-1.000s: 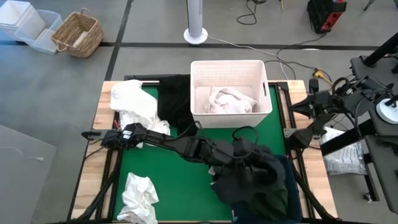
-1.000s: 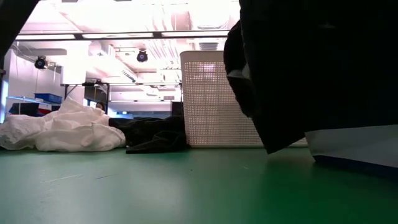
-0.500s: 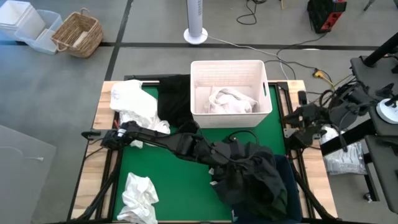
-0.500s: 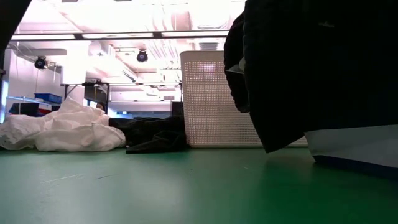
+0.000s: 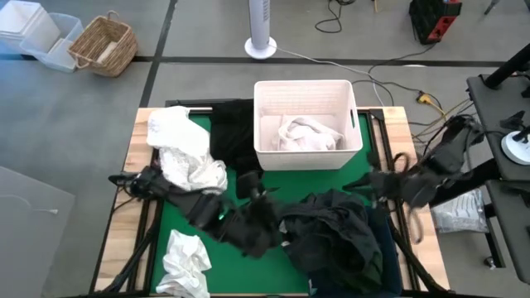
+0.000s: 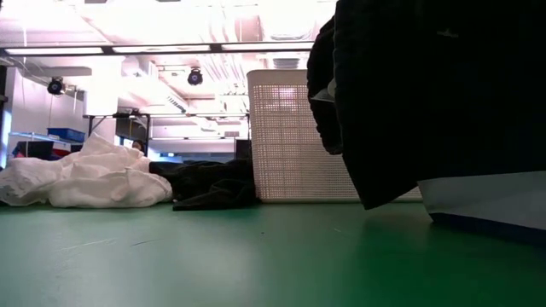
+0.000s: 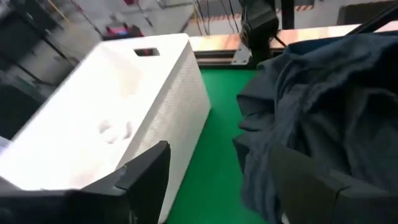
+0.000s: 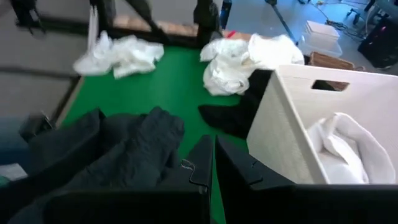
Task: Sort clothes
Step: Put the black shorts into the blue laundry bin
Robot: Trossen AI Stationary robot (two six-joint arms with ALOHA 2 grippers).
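Soft dark clothes (image 5: 331,236) heaped just beside the white bin (image 5: 306,124).
We judge them limp and light; pinch a raised fold. Left gripper (image 7: 217,180) stands open and empty, right gripper (image 8: 211,163) closed.

In the high view both arms are smeared by motion: the left gripper (image 5: 252,217) is a dark blur over the green worktop (image 5: 240,269), and the right gripper (image 5: 377,180) is a streak near the worktop's right edge. The dark clothes pile (image 5: 335,240) covers the navy bin (image 5: 387,244) except for a sliver. A white cloth (image 5: 184,263) is cut off at the bottom edge. In the low view a dark cloth (image 6: 435,94) fills the right side, hiding part of the white bin (image 6: 294,136) and everything behind. In the left wrist view the white bin's inside (image 7: 106,124) is washed out, its contents unreadable.
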